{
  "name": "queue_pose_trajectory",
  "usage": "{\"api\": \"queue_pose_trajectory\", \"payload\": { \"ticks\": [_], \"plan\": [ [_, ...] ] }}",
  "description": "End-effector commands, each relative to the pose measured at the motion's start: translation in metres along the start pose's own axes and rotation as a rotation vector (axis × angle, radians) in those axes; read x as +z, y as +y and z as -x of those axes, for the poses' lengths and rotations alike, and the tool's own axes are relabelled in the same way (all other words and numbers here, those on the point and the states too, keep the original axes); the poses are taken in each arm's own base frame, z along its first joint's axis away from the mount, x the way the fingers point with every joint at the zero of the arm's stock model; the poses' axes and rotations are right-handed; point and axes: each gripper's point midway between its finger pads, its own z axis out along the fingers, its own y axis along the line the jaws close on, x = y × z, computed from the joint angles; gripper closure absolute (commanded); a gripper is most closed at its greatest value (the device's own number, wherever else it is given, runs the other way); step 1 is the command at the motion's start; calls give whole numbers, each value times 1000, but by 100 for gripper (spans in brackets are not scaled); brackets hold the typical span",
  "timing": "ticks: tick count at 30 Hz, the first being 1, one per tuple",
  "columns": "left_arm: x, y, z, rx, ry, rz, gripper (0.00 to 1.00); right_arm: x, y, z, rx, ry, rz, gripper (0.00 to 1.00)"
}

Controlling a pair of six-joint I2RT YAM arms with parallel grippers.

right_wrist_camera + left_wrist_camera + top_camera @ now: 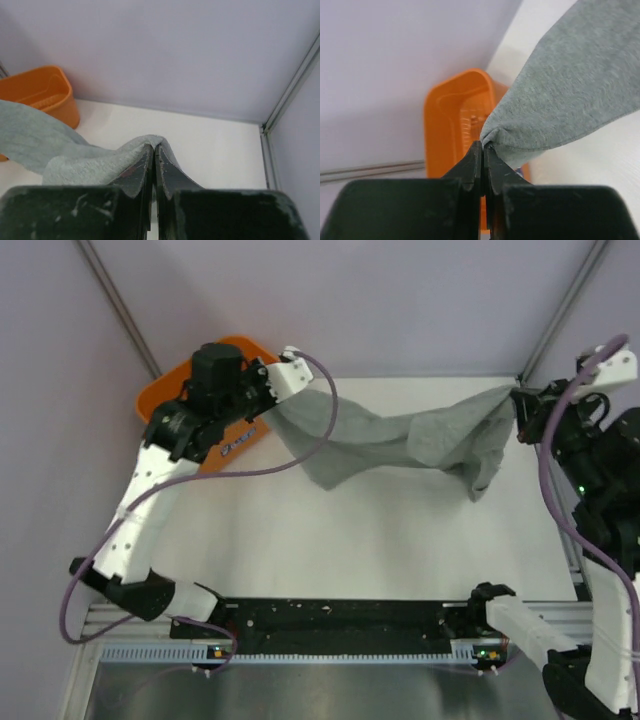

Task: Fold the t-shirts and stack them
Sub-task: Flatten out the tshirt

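Observation:
A heather-grey t-shirt (400, 445) hangs stretched between my two grippers above the far half of the table. My left gripper (272, 412) is shut on its left end, next to the orange basket; in the left wrist view the jaws (484, 144) pinch a corner of the grey fabric (570, 90). My right gripper (516, 400) is shut on the right end at the table's far right; in the right wrist view the fabric (85, 160) drapes over the closed fingertips (154, 146). The shirt sags in the middle and is bunched, its lower edge well above the table.
An orange plastic basket (165, 390) stands at the far left corner, under the left arm; it also shows in the left wrist view (450, 120) and the right wrist view (40, 92). Enclosure walls rise behind the white table (380, 540). A black rail (340, 618) runs along the near edge.

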Motion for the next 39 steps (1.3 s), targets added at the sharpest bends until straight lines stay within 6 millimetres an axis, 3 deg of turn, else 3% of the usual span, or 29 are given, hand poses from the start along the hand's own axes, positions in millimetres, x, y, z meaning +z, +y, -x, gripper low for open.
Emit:
{"api": "queue_pose_trajectory", "payload": {
  "ticks": [1,5,7,9,12,17,22,25,28,30,33,36,39],
  "plan": [
    [-84,13,6,15,11,26,100,-63,-1,68,-69,-211,-16,100],
    [-151,34,29,-9,-95,115,100,-111,5,103,-92,-331,7,100],
    [-175,39,38,-18,-150,146,100,-127,6,111,-101,-368,8,100],
    [-188,35,46,-26,-200,130,100,-129,7,111,-100,-371,10,100],
    [-191,26,51,-44,-233,87,100,-108,5,98,-88,-313,6,100],
    [-159,21,44,-66,-184,55,100,-43,-6,68,-80,-164,-33,100],
    [-91,32,40,-71,-124,85,100,32,-25,51,-106,-84,-118,100],
    [-53,73,39,-72,-70,255,100,75,-44,67,-96,-95,-151,100],
    [-34,119,57,-102,-110,421,100,108,-71,87,31,-123,-134,100],
    [-35,143,75,-130,-169,484,100,127,-91,93,105,-134,-142,100],
    [-33,165,94,-129,-235,551,100,127,-111,114,158,-188,-148,100],
    [-31,176,105,-96,-268,585,100,118,-108,130,159,-218,-82,100],
    [-15,168,103,-60,-258,543,100,110,-112,120,116,-190,-98,100]
  ]
}}
